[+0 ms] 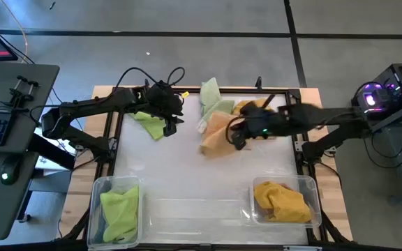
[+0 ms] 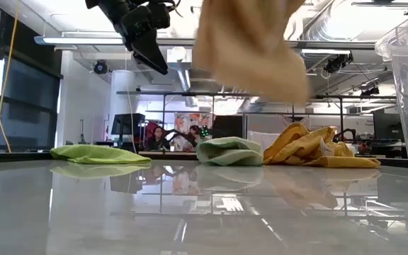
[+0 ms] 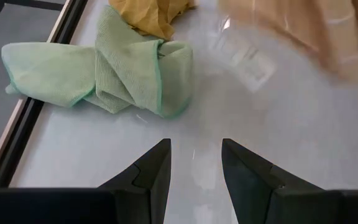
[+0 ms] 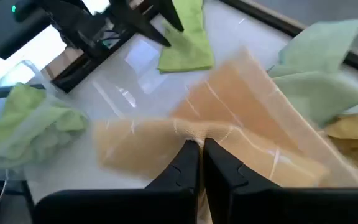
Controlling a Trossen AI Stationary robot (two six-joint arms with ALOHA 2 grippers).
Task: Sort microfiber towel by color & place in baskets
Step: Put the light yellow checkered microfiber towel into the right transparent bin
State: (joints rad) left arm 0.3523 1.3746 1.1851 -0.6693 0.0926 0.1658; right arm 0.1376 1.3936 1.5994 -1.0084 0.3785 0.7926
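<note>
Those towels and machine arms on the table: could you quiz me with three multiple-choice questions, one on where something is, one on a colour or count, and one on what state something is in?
1. Where is the lime-green towel already sorted?
A. in the clear basket on the left arm's side
B. in the basket on the right arm's side
C. on the floor

2. What colour is the towel in the other basket?
A. blue
B. mustard yellow
C. white

3. What is the right end effector doing?
A. hanging open and empty
B. pinching a pale orange towel, lifted off the table
C. resting inside a basket

Answers:
1 A: the high view shows the lime-green towel inside the left basket.
2 B: a mustard yellow towel fills the right basket.
3 B: the right end effector is shut on the pale orange towel, which hangs above the table in the low view.
</note>
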